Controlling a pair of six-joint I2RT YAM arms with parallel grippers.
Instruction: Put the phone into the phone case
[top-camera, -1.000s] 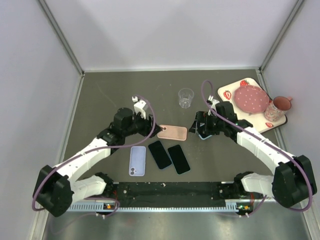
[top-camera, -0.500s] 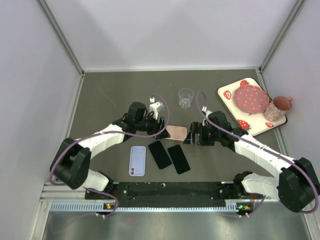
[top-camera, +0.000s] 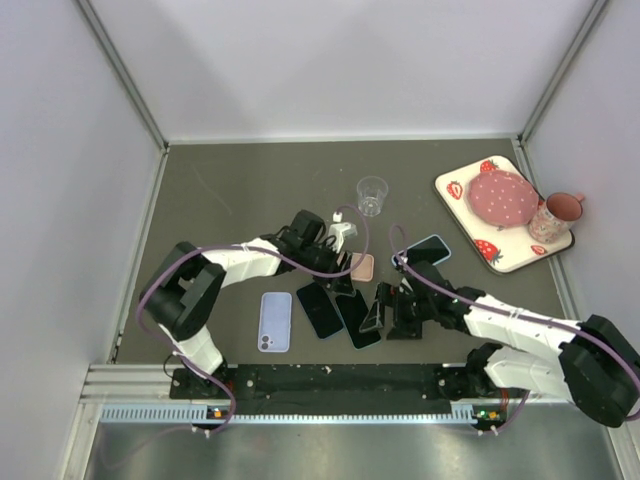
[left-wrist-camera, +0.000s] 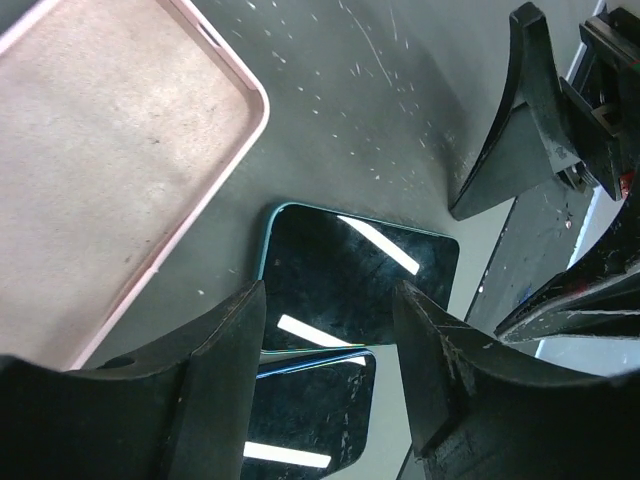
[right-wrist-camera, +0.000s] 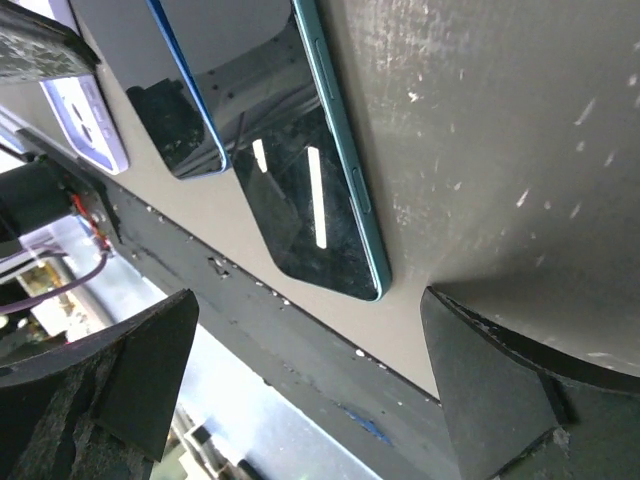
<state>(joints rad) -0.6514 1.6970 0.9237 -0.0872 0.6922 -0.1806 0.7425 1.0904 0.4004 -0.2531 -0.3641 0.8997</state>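
The pink phone case (top-camera: 363, 266) lies open side up mid-table, partly under my left wrist; the left wrist view shows it empty (left-wrist-camera: 110, 150). Just in front lie a teal-edged black phone (top-camera: 360, 320) (left-wrist-camera: 360, 275) (right-wrist-camera: 310, 190) and a blue-edged black phone (top-camera: 320, 308) (left-wrist-camera: 310, 400), side by side and face up. My left gripper (top-camera: 343, 285) (left-wrist-camera: 330, 300) hovers open above the far ends of these two, holding nothing. My right gripper (top-camera: 390, 315) (right-wrist-camera: 310, 380) stands wide open and low beside the teal-edged phone's right side, empty.
A lilac phone (top-camera: 275, 320) lies back up left of the black ones. Another dark phone (top-camera: 428, 248) rests behind the right arm. A clear glass cup (top-camera: 371, 195) stands further back. A strawberry tray (top-camera: 455, 190) with a pink plate and a mug (top-camera: 552, 216) sits far right.
My left arm has swung right and forward, over the pink case to the black phones. My right gripper has moved toward the near edge beside the teal-edged phone, uncovering the dark phone behind it.
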